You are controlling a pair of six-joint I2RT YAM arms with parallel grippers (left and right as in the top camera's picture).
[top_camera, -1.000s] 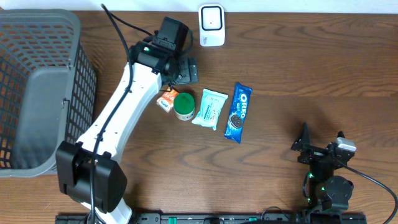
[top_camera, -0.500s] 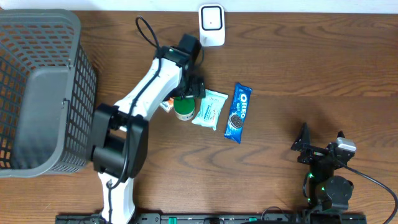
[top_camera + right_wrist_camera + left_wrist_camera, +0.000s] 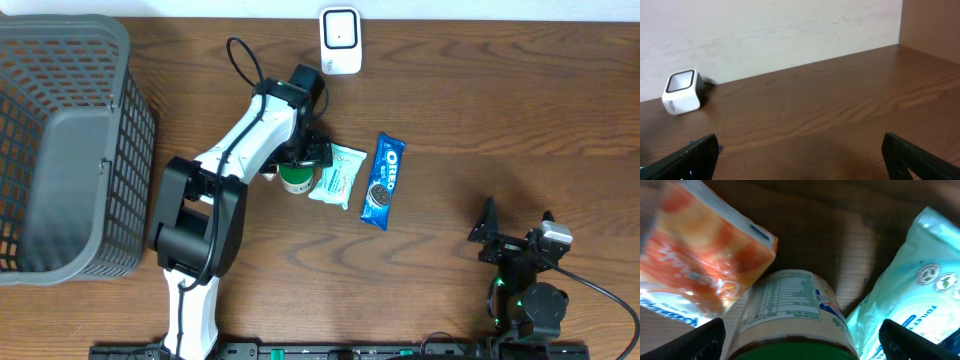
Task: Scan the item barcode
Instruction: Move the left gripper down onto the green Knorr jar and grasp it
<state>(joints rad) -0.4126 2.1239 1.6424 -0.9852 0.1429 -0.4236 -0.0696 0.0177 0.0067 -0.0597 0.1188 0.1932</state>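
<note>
Left gripper [image 3: 802, 341] points down, jaws wide; hovers over jar [image 3: 790, 311].

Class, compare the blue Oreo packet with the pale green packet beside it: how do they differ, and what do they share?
The Oreo packet is dark blue and narrow; the pale green packet is lighter and wider. The Oreo packet has bare table all round it; the pale green packet lies right beside the green-lidded jar. Both lie flat, angled much alike.
</note>
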